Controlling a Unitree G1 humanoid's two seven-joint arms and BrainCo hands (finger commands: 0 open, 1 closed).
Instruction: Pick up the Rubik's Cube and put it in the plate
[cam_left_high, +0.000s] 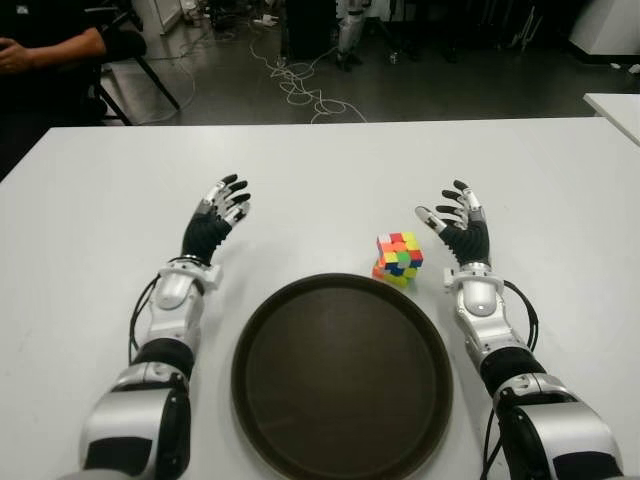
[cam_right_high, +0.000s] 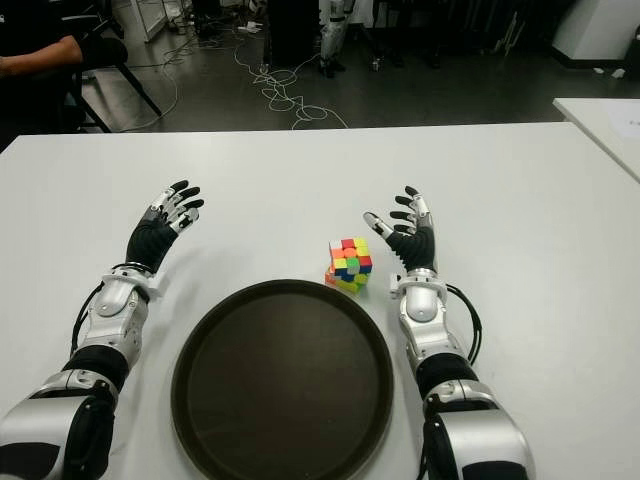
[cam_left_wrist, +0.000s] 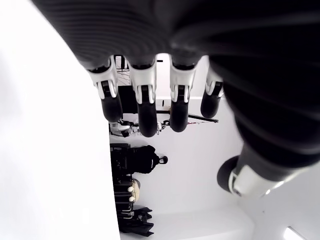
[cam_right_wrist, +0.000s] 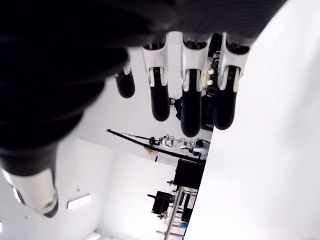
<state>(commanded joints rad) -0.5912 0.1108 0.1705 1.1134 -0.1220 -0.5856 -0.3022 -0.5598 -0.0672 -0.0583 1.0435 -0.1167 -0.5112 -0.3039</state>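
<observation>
A scrambled Rubik's Cube (cam_left_high: 398, 258) stands on the white table (cam_left_high: 320, 170), just past the far right rim of the round dark brown plate (cam_left_high: 342, 374). My right hand (cam_left_high: 455, 222) is a few centimetres to the cube's right, fingers spread and holding nothing. My left hand (cam_left_high: 217, 216) is on the left side of the table beyond the plate's left rim, also spread and holding nothing. Both wrist views show straight fingers (cam_right_wrist: 191, 95) with nothing between them. The plate has nothing in it.
A person's arm (cam_left_high: 45, 48) shows at the far left beyond the table, next to a chair. Cables (cam_left_high: 300, 90) lie on the dark floor behind. A second white table corner (cam_left_high: 615, 108) stands at the right.
</observation>
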